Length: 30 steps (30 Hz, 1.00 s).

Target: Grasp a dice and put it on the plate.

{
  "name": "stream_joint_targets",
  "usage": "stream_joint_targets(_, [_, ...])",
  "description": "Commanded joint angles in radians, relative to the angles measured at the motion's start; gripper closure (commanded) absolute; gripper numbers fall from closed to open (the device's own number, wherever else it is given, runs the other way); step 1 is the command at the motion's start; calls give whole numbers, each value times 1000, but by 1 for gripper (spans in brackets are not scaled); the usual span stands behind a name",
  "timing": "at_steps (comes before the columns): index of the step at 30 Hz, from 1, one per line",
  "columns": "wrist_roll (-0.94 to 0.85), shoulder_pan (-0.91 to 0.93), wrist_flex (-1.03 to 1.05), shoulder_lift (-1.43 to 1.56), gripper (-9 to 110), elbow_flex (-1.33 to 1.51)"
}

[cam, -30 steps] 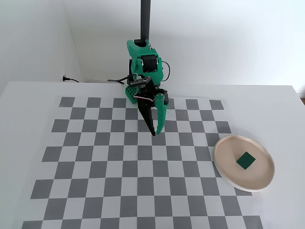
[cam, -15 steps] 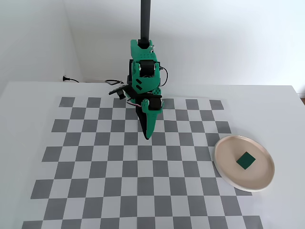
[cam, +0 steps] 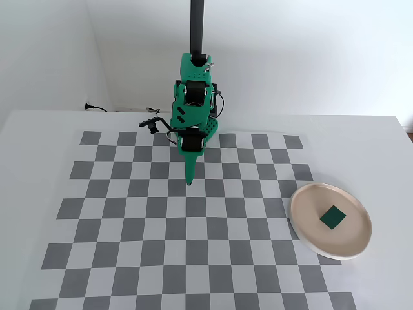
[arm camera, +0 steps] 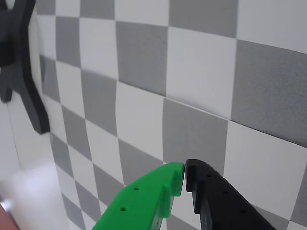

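- At the far left edge of the table (cam: 39,129), in the fixed view, a black cable plug (cam: 90,106) lies against the white wall, well apart from everything else.
- Across the middle of the table spreads a grey-and-white checkerboard mat (cam: 129,226), its squares bare apart from the plate's overlap at its right side.
- Above the mat's far-centre squares the green robot arm (cam: 193,97) stands folded in front of a dark vertical pole (cam: 197,26), with a small black camera (cam: 152,124) sticking out to its left.
- The gripper (cam: 190,181) points down toward the mat, its tip over a square in the third row from the back; it carries nothing.
- In the wrist view the gripper (arm camera: 185,173) enters from the bottom edge: the green finger (arm camera: 144,201) and the black finger (arm camera: 216,201) are pressed together at their tips, with nothing between them, over grey and white squares.
- Also in the wrist view, a dark black bracket (arm camera: 19,62) crosses the upper left corner.
- At the right of the fixed view the pale beige-pink plate (cam: 310,242) rests on the table, overlapping the mat's right edge.
- The dark green dice (cam: 333,217) lies flat inside the plate, near its middle, well apart from the gripper.
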Motion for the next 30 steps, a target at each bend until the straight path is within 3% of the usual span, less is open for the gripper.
stream_joint_targets(1, [37, 6, 6, 12, 106, -21])
stream_joint_targets(30, [26, -3, -3, 12, 106, -18])
